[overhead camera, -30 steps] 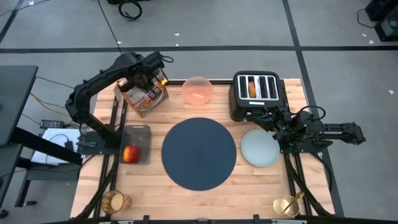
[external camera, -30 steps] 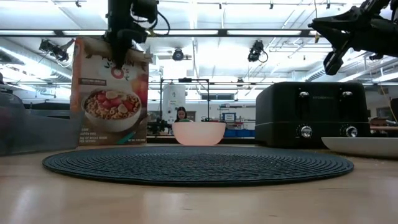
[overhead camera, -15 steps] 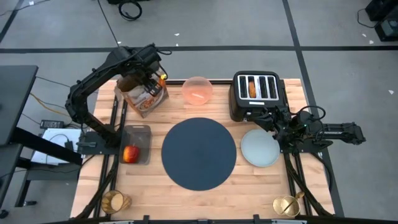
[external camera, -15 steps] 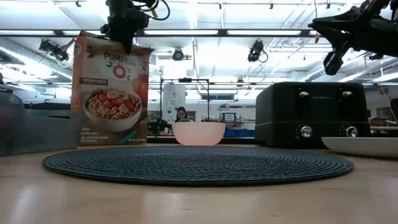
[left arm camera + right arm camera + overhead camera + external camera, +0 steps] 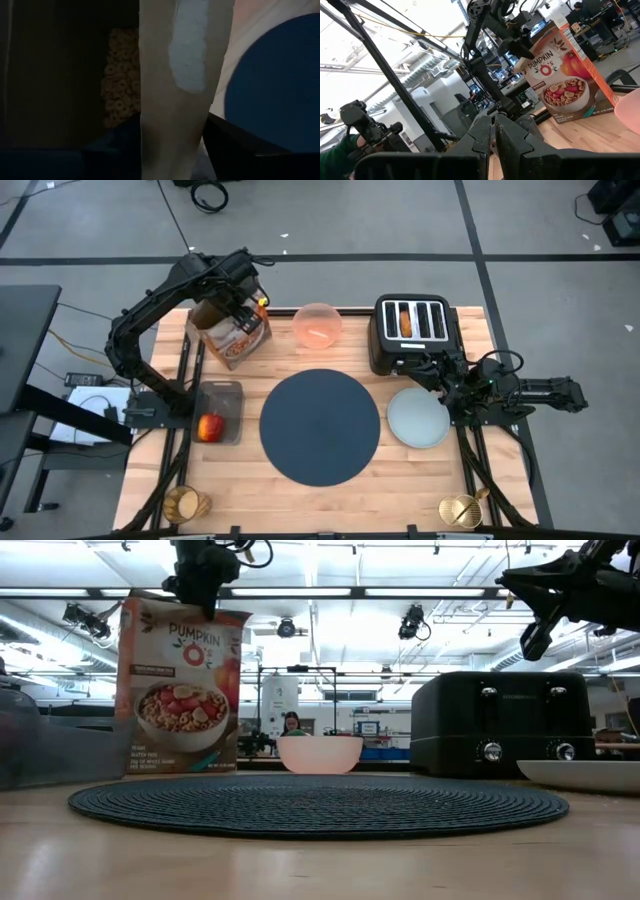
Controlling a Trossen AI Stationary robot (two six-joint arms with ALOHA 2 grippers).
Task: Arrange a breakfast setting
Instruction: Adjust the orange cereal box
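A cereal box (image 5: 232,337) stands upright on its base at the table's far left, its top open. My left gripper (image 5: 237,292) hangs open just over that top, pointing down, one finger on each side of a raised flap. At the right, my right gripper (image 5: 420,366) is shut and waits by the toaster's front, above the pale plate (image 5: 417,420). The navy placemat (image 5: 320,427) lies in the middle with the pink bowl (image 5: 318,325) behind it. A bagel (image 5: 405,323) sticks out of a toaster slot. The red apple (image 5: 210,427) sits in a clear tub. My left gripper comes at the cereal box's raised top flap (image 5: 175,100) from above, with the flap standing between its two fingers. I cannot tell whether either finger touches it. The box rests on the table.
The black toaster (image 5: 413,330) stands at the far right. An amber glass cup (image 5: 186,504) is at the near left corner and a gold-coloured object (image 5: 462,510) at the near right. The clear tub (image 5: 224,410) lies left of the placemat. Bare wood shows along the near edge.
My left gripper has risen from lower down at the cereal box's top to just above it. The box stays upright in its place.
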